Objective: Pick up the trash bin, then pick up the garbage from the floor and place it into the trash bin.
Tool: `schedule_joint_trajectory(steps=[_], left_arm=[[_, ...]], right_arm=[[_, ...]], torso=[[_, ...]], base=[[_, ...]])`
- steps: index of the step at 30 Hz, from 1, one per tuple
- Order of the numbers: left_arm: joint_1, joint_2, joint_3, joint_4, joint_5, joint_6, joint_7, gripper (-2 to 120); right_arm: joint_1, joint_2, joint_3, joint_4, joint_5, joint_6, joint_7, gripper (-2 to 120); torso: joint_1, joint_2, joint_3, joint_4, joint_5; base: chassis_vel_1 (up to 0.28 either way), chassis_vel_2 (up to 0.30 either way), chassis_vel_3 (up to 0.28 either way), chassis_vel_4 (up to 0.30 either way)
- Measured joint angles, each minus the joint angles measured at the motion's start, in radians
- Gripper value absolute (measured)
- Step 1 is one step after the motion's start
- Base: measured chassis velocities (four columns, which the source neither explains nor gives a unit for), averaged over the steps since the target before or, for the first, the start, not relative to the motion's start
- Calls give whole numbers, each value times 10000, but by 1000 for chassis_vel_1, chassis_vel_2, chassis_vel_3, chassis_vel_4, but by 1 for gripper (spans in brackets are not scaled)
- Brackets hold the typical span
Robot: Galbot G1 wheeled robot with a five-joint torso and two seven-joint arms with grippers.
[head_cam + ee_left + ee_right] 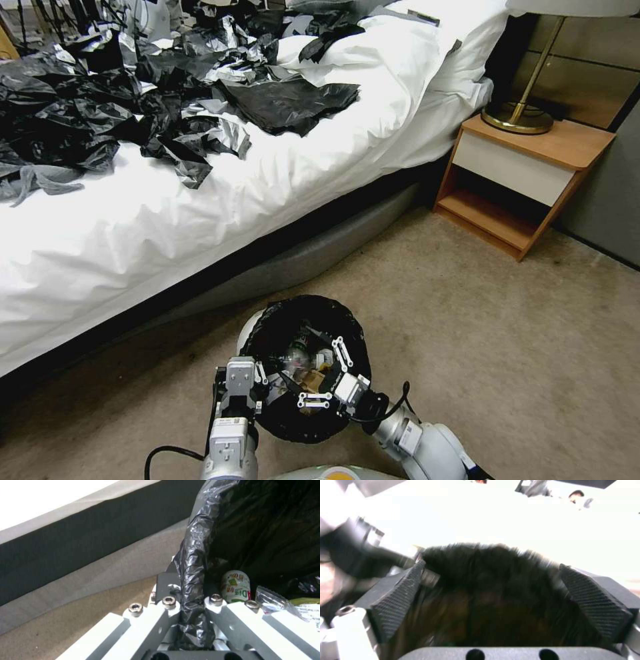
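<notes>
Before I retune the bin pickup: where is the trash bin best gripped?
By its upright rim wall, from above: the trash bin is open-topped, and the left gripper already pinches the liner-covered rim, one finger inside, one outside.

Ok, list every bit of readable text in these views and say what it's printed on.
"AD": large green letters on the small bottle lying in the trash bin; the smaller print beside them is too blurred to read.
Label on the left gripper's wrist housing: too small to read.
Label on the right arm's wrist, behind the right gripper: too small to read.
</notes>
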Motion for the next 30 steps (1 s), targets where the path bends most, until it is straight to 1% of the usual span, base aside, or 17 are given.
schedule_joint_trajectory(steps=[1, 4, 5, 7, 8, 10, 11, 14, 15, 17, 18, 19, 21, 23, 24, 27, 30], left_arm=[[0, 0, 0, 0, 0, 0, 0, 0], [-25, -4, 4, 26, 8, -1, 4, 0], [-25, -4, 4, 26, 8, -1, 4, 0], [-42, -4, -8, 75, 8, -1, 8, 0], [-42, -4, -8, 75, 8, -1, 8, 0], [-54, -4, -37, 114, -1, -6, 8, 0], [-54, -4, -37, 114, -1, -6, 8, 0], [-54, 9, -123, 121, -60, -19, 7, 0], [-54, 9, -123, 121, -60, -19, 7, 0], [-41, 27, -157, 108, -90, -23, -5, 0], [-33, 41, -164, 97, -100, -26, -12, 0], [-33, 41, -164, 97, -100, -26, -12, 0], [-6, 79, -172, 64, -153, -40, -41, 0], [13, 104, -174, 24, -185, -42, -52, 0], [13, 104, -174, 24, -185, -42, -52, 0], [48, 148, -202, -102, -252, -48, -39, 0], [74, 161, -202, -145, -255, -52, -6, 0]], right_arm=[[0, 0, 0, 0, 0, 0, 0, 99], [-64, -72, 423, 827, 77, -66, 317, 100], [-64, -72, 423, 827, 77, -66, 317, 100], [-230, -103, 843, 1566, 229, -152, 656, 100], [-230, -103, 843, 1566, 229, -152, 656, 100], [-535, -5, 1288, 2398, 293, -266, 1249, 100], [-535, -5, 1288, 2398, 293, -266, 1249, 100], [-1372, 502, 1995, 3524, -50, -642, 2928, 100], [-1372, 502, 1995, 3524, -50, -642, 2928, 100], [-1926, 811, 2287, 3774, -319, -1049, 3879, 100], [-2132, 927, 2378, 3756, -352, -1238, 4198, 100], [-2132, 927, 2378, 3756, -352, -1238, 4198, 100], [-2516, 1214, 2641, 3057, -560, -1297, 4944, 100], [-2603, 1304, 2752, 2596, -665, -1202, 5130, 100], [-2603, 1304, 2752, 2596, -665, -1202, 5130, 100], [-2626, 1365, 2842, 1796, -591, -1037, 5334, 100], [-2589, 1358, 2886, 1653, -595, -959, 5335, 100]], torso=[[0, 0, 0, 0, 0], [0, 0, 0, 0, 0], [0, 0, 0, 0, 0], [1, 0, 0, 0, 0], [1, 0, 0, 0, 0], [0, 0, 0, 0, -2], [0, 0, 0, 0, -2], [0, 0, 0, 0, -1], [0, 0, 0, 0, -1], [0, 0, 0, -3, -2], [0, 0, 0, -3, -2], [0, 0, 0, -3, -2], [0, 0, -1, -1, 1], [0, 0, 0, -1, 1], [0, 0, 0, -1, 1], [0, 0, 0, 0, 1], [0, 0, 0, 0, 1]], base=[[0, 0, 0, 0], [0, 0, 0, 0], [0, 0, 0, 0], [0, 0, 0, 0], [0, 0, 0, 0], [0, 0, 0, 0], [0, 0, 0, 0], [0, 0, 0, 0], [0, 0, 0, 0], [0, 0, 0, 0], [0, 0, 0, 0], [0, 0, 0, 0], [0, 0, 0, 0], [0, 0, 0, 0], [0, 0, 0, 0], [0, 0, 0, 0], [0, 0, 0, 0]])
